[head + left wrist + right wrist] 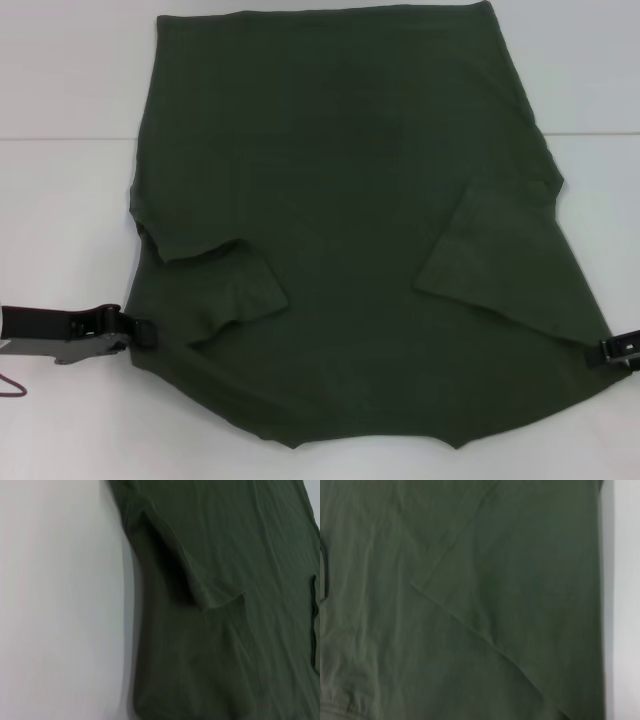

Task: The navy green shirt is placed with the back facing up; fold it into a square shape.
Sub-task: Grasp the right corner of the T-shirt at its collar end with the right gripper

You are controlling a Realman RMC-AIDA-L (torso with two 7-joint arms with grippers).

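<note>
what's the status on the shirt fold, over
Left gripper and right gripper at shirt's side edges. Navy green shirt flat, both sleeves folded inward. Nothing in the way.

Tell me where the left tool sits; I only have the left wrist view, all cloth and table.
Observer: The left tool is at the left edge of the navy green shirt, toward the robot's end.
Operator: Report the right tool.
Observer: The right tool is at the opposite edge, about level with the left one.
Operator: Check the right sleeve.
Observer: The right sleeve lies folded inward on the shirt's body.
</note>
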